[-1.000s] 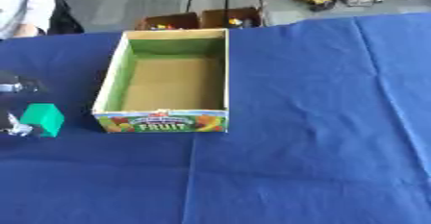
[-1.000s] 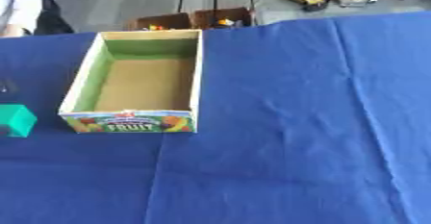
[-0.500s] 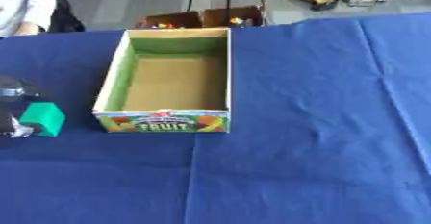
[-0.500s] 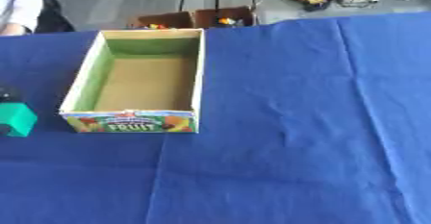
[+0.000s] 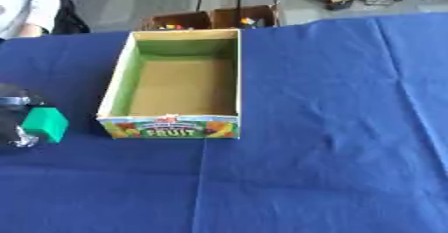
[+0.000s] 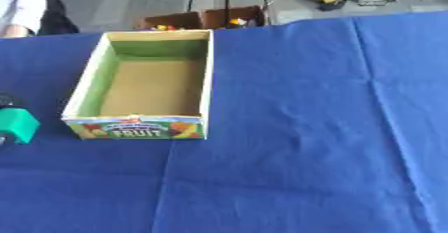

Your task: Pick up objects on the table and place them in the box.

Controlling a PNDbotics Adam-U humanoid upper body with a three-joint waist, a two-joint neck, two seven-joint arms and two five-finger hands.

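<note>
Left eye view shows the left hand (image 5: pixel 16 122) clamped on a green block (image 5: pixel 45 124) beside the box (image 5: pixel 118 84). Carried low, it could clip the wall.

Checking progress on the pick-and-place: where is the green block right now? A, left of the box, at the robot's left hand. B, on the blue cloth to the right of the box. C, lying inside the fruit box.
A: the green block sits left of the fruit box, against the left hand; the box holds nothing.
</note>
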